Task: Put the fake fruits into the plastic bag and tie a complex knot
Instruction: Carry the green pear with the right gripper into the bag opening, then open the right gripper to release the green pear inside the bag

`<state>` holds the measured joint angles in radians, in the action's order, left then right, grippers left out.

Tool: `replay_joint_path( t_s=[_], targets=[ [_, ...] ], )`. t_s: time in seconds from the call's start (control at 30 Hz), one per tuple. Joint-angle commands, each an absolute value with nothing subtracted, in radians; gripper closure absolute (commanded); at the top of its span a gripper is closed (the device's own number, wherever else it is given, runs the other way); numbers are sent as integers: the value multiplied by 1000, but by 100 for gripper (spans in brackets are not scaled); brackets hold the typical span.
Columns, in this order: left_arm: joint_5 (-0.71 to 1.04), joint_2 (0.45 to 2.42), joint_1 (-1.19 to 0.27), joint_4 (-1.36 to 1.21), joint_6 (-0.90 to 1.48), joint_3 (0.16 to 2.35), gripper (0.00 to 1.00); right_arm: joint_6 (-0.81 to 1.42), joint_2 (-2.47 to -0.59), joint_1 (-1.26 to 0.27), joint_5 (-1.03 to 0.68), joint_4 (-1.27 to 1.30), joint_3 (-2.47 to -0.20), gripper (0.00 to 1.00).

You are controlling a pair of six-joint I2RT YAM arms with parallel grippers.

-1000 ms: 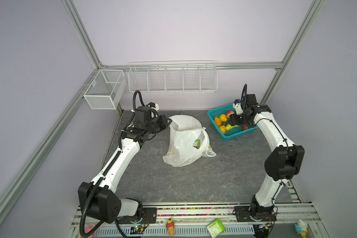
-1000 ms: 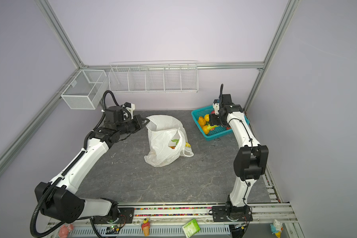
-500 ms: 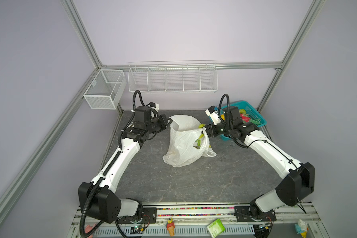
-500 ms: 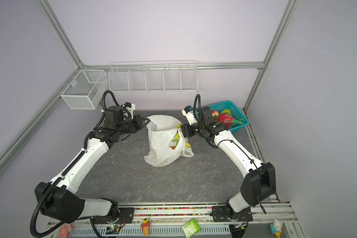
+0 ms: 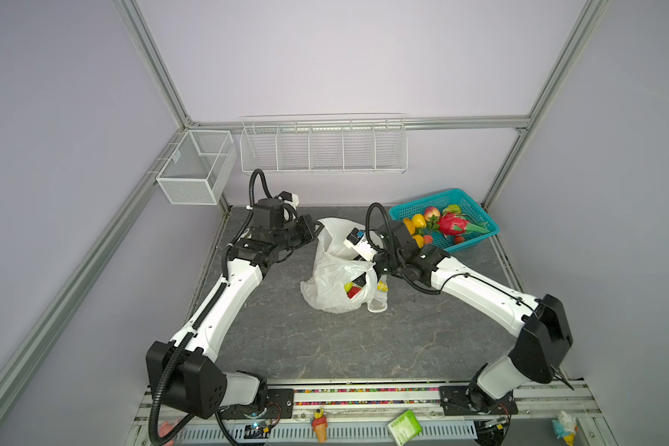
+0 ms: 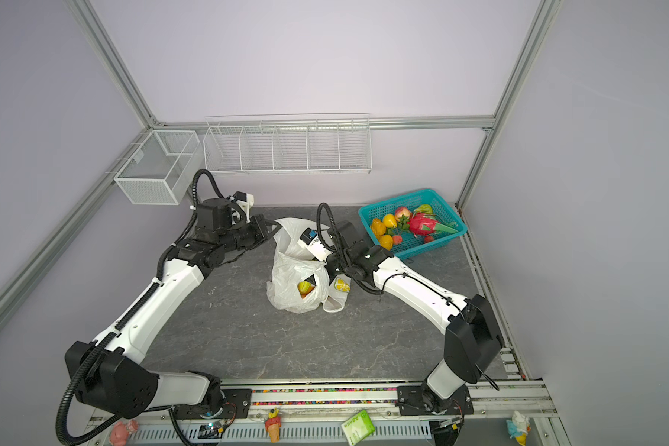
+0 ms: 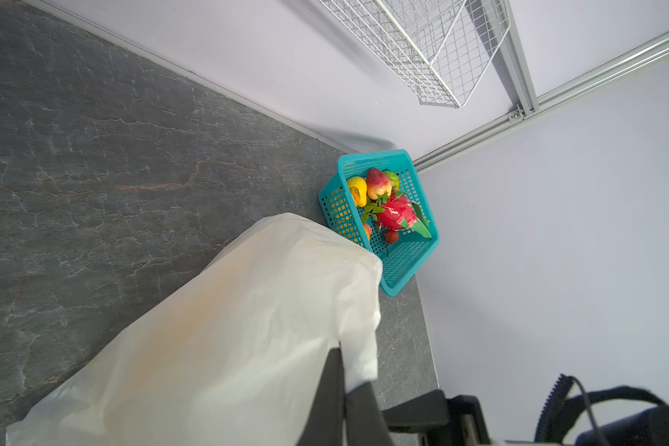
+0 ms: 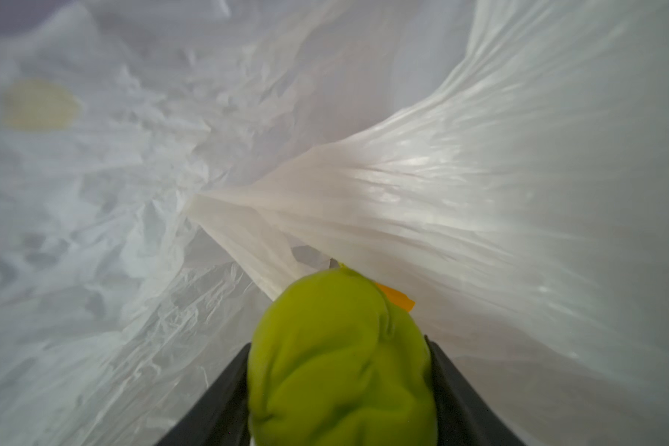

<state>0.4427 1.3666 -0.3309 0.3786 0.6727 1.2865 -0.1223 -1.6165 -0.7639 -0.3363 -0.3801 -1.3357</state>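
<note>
On the table [image 5: 364, 340], inside the plastic bag [image 5: 337, 278]: one more fruit going in.

The right gripper [image 8: 337, 347] reaches into the bag's mouth, jaws pinching a lumpy lime-green fruit [image 8: 340, 386] from both sides. The left gripper [image 5: 312, 233], pressed together on the bag's rim, holds the mouth up and open. The bag slumps mid-table, and red and yellow pieces show through its wall. Loading looks far from done, since the dragon fruit [image 5: 450, 225] and several others lie in the teal basket [image 5: 474, 240] at the far corner. The next move calls for releasing low inside the bag, then withdrawing without snagging the thin film. No knot has been started.
</note>
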Motion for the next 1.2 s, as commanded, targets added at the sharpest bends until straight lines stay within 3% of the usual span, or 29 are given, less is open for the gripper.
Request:
replay_joint_path(
  t_s=[0.0, 0.17, 0.37, 0.5, 0.97, 1.17],
  targets=[
    [440, 1338, -336, 372, 671, 1290, 100, -219, -1653, -790, -277, -366, -1332, 36],
    [436, 1338, -336, 374, 669, 1290, 100, -227, -1616, -794, -268, -325, -1294, 37],
    [437, 1336, -335, 374, 670, 1291, 100, -210, -1523, -796, -503, -222, -1230, 36],
    [439, 1338, -336, 372, 672, 1292, 100, -179, -1525, -796, -566, -148, -1209, 36],
    [431, 1332, -335, 380, 671, 1295, 100, -239, -1669, -844, -200, -198, -1205, 35],
    [422, 1328, -335, 380, 667, 1295, 100, -233, -1713, -850, -173, -206, -1190, 29]
  ],
)
